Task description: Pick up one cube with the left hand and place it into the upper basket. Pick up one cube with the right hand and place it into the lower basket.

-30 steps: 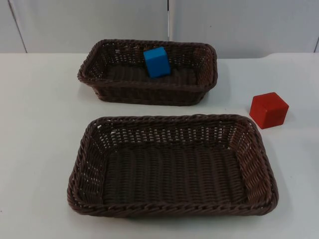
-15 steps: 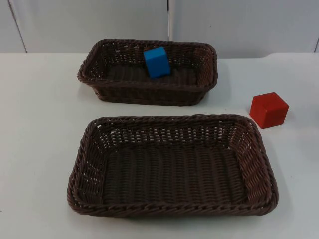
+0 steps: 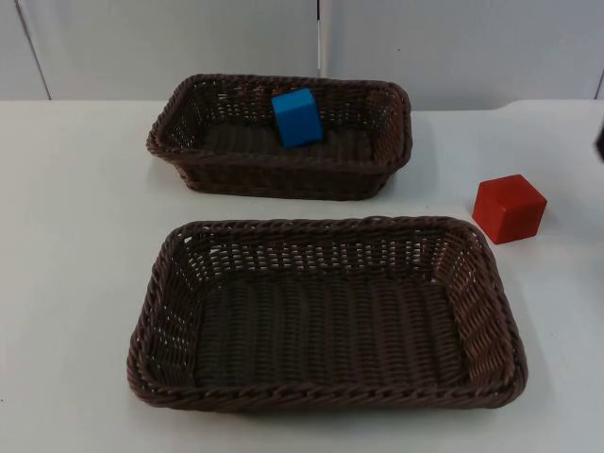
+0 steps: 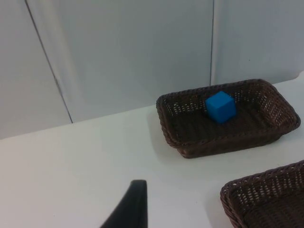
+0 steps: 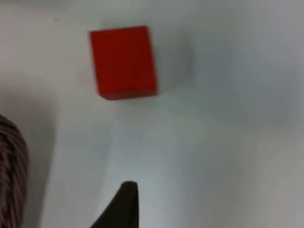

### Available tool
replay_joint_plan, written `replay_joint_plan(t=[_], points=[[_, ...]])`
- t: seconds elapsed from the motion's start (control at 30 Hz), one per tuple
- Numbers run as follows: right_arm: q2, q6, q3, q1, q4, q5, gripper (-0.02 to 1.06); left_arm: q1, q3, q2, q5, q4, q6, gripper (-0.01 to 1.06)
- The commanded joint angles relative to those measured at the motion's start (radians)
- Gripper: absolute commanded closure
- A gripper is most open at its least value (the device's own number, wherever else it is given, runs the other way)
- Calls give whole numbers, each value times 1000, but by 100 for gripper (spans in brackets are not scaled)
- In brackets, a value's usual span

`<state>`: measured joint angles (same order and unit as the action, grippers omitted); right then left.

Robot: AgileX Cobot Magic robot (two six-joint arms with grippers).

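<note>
The bright blue cube [image 3: 297, 116] lies inside the upper dark-brown woven wicker basket [image 3: 279, 179], near that basket's far wall, and the lower dark-brown woven wicker basket [image 3: 326, 397] stands just in front of the upper one with nothing in it. The red cube [image 3: 509, 208] sits on the white table top [image 3: 75, 255] just beside the lower basket's far right corner, apart from its rim. The right gripper [image 5: 124, 202] hangs above the table near the red cube, the left gripper [image 4: 132, 206] waits over bare table well to the side of the upper basket, and whether either one is open or closed cannot be told.
</note>
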<state>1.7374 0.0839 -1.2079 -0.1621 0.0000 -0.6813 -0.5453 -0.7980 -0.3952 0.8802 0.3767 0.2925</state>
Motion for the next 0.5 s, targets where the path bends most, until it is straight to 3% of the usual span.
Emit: replay_joint_plan(t=[0.0,0.17,0.27,0.47], points=[[34,8,-23,-29,0,35,1,-1,7,5,-11,6,3,7],[165,-4,-75,-92,0,134,1,-1,7,5,-5,6,3,7],[228,-76,-88,-94,0,213,1,-1,7,5,-3,6,3,7],[309,-84,-88,-94,6,358,1,-1,7,5,-3,4,3,7]])
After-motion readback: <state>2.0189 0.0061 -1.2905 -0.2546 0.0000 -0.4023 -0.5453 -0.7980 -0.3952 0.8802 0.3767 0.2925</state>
